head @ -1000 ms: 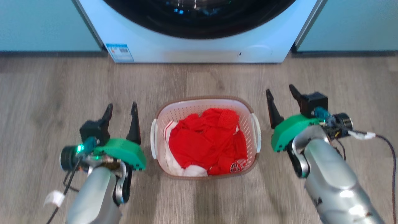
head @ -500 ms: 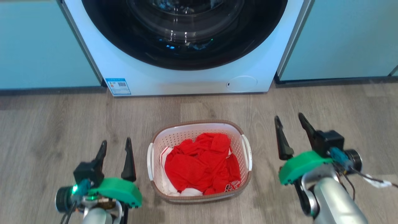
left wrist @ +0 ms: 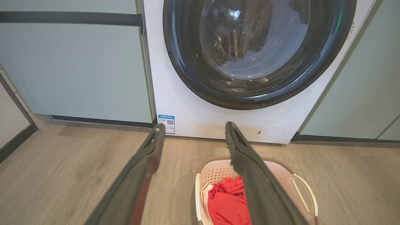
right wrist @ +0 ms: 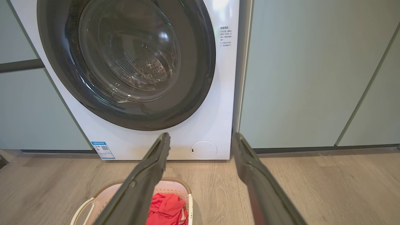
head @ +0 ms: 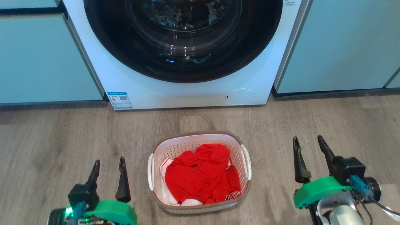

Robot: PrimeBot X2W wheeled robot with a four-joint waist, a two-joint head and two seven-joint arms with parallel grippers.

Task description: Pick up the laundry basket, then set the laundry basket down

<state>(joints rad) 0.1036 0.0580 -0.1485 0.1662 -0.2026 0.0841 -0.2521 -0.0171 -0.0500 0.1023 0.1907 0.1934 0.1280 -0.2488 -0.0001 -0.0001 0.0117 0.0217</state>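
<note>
- Laundry basket: stands on the wood floor in front of the washing machine, holding red clothes. It lies between the grippers and touches neither.
- Left gripper: fingers spread, empty, near the basket.
- Right gripper: fingers spread, empty, farther from the basket.
- Sticker: blue and white with a QR code, on the machine's lower left. Its print is too small to read.
</note>
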